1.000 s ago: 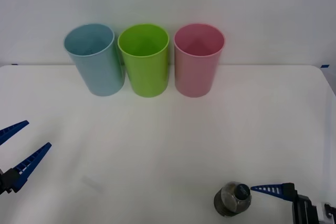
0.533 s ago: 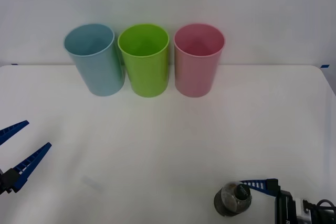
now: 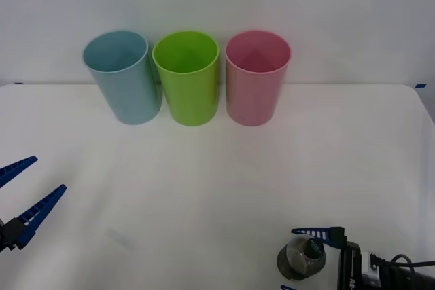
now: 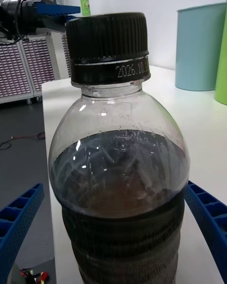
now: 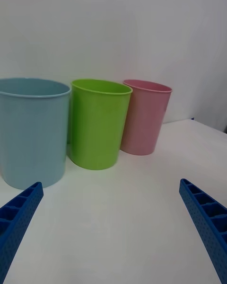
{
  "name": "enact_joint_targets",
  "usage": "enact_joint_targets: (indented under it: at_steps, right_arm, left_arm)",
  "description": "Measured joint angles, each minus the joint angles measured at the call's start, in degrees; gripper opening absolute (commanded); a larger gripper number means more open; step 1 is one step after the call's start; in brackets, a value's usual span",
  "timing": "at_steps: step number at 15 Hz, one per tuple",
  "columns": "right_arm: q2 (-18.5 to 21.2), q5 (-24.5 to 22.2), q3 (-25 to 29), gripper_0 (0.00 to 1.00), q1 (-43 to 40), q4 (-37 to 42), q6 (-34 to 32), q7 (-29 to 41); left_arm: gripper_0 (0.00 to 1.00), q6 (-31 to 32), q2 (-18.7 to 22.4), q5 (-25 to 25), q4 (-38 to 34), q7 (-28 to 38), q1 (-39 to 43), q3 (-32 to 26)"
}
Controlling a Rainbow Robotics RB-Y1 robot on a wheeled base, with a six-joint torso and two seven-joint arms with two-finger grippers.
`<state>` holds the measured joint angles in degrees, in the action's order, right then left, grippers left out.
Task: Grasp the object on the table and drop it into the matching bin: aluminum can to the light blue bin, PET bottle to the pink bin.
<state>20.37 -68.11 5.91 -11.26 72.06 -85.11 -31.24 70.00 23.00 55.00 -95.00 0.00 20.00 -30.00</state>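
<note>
My right pincer [image 3: 297,257] spread, one finger on each side of the bottle [image 3: 302,258], not pinching | bottle upright between my fingers at table [image 3: 224,181] near edge | pink bin [image 3: 257,76] far ahead, beside green cup [image 3: 187,76] and blue bin [image 3: 123,76] | left pincer [image 3: 19,195] spread, well apart.

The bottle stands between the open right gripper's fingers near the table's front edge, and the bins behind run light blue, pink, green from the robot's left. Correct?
Not quite: the bin order is wrong. In the front view they run light blue bin, green cup, pink bin. The rest holds: the right wrist view shows the bottle between the open right gripper fingers.
</note>
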Motion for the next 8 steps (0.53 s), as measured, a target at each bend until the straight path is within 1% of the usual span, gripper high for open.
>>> enact_joint_targets:
  at_steps: [4, 5, 6, 7, 8]
  right_arm:
    - [-0.39, 0.0, -0.37, 1.0, 0.25, 0.0, 0.38, -0.31]
    - [-0.36, 0.0, -0.37, 0.59, 0.23, 0.0, 0.38, -0.38]
    - [-0.36, 0.0, -0.37, 0.05, 0.3, 0.0, 0.38, -0.5]
    - [-0.39, 0.0, -0.37, 0.0, 0.35, 0.0, 0.41, -0.56]
    - [-0.37, 0.05, -0.37, 0.0, 0.39, 0.0, 0.46, -0.61]
  left_arm:
    - [1.0, 0.0, 0.0, 0.0, 0.0, 0.0, 0.0, 0.0]
    - [1.0, 0.0, 0.0, 0.0, 0.0, 0.0, 0.0, 0.0]
    - [1.0, 0.0, 0.0, 0.0, 0.0, 0.0, 0.0, 0.0]
    - [1.0, 0.0, 0.0, 0.0, 0.0, 0.0, 0.0, 0.0]
    - [1.0, 0.0, 0.0, 0.0, 0.0, 0.0, 0.0, 0.0]
